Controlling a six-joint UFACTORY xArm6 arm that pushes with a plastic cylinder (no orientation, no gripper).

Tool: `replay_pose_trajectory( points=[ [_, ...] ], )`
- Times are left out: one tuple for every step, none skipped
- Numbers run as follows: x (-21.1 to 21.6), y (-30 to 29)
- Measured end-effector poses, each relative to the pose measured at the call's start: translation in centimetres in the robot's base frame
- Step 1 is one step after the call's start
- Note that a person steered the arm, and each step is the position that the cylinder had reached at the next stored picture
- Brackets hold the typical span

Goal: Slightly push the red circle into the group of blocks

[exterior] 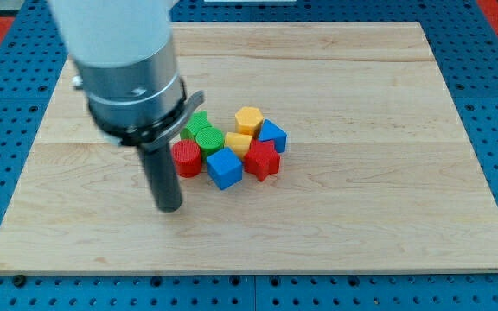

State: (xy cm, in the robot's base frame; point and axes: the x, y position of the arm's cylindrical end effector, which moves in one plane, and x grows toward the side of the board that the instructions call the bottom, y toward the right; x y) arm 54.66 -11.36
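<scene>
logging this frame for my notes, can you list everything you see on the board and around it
red circle: 1, red, view's left edge of the group, touching it
green circle: 1, green, just above the red circle
green block: 1, green, shape unclear, behind the green circle, partly hidden
blue cube: 1, blue, bottom of the group
red star: 1, red, right of the blue cube
yellow block: 1, yellow, middle of the group
yellow hexagon: 1, yellow, top of the group
blue block: 1, blue, view's right of the group
board: 1, pale wood
pegboard: 1, blue, under the board
my tip: 1, dark, below and left of the red circle
</scene>
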Motion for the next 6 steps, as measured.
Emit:
replay_pose_trajectory(
  points=[
    [-4.4,-5.8],
    [-9.3,-1.5],
    [-7.4,-2.3],
    [-5.4,-1.1],
    [-6.8,3.2],
    [-2.5,-2.1]
  ],
)
